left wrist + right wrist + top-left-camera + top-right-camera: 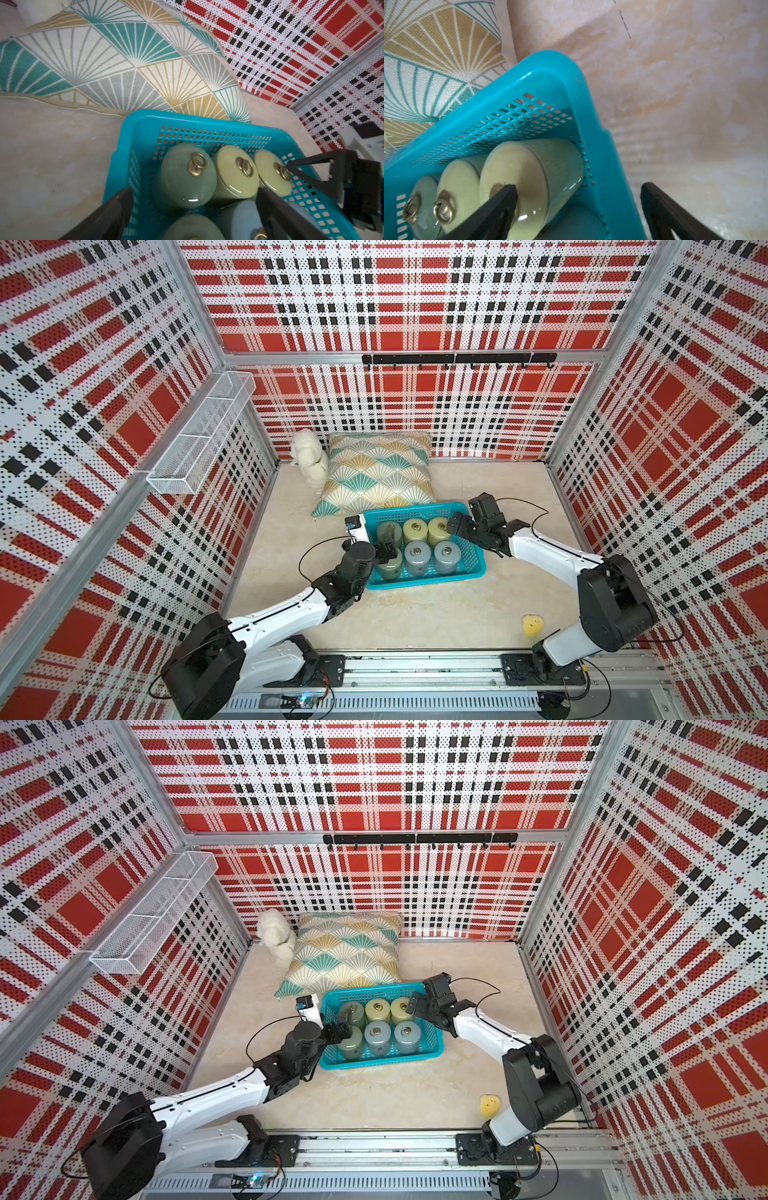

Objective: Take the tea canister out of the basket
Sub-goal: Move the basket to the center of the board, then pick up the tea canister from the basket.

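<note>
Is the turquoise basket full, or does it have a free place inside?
Full. Six canisters stand upright in the basket, in two rows of three, and no free place shows between them.

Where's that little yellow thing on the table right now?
In both top views the yellow thing lies on the table at front right, beside the right arm's base, well apart from the basket.
</note>
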Robot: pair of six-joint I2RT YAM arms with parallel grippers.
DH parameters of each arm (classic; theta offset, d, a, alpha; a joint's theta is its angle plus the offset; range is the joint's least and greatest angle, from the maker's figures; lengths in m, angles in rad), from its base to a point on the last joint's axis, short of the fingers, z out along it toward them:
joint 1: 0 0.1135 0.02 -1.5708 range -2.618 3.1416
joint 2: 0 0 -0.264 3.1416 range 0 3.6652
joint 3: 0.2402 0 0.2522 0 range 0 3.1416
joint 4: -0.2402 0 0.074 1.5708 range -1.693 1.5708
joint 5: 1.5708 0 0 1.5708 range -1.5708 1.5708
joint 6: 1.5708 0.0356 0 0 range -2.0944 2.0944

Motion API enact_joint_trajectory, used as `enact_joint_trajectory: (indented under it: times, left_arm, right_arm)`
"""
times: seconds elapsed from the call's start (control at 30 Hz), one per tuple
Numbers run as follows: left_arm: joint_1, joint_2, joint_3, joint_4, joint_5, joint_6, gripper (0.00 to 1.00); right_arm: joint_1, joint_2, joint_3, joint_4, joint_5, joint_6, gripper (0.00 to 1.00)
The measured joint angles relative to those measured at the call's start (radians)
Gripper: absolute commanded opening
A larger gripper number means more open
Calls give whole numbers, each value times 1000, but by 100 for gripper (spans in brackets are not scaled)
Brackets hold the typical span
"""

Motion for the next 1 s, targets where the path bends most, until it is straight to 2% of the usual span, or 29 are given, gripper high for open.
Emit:
enact_joint_trajectory:
  times: [0.27, 0.4, 0.6, 0.83, 1.0]
  left_arm:
    - [16, 0, 3, -2, 26, 18, 99]
    - [-25, 2, 29, -37, -7, 48, 99]
    - [-103, 81, 183, -138, -58, 88, 99]
    - [-76, 203, 340, -277, -31, 68, 99]
    - [-42, 243, 392, -354, 1, 73, 99]
  right_arm:
    - [0, -71, -42, -16, 5, 23, 100]
    - [0, -113, -25, -50, 31, -19, 100]
    - [12, -233, -13, -63, 33, -126, 100]
    - [71, -320, -38, -3, -46, -262, 100]
    - [85, -365, -101, 42, -122, -308, 100]
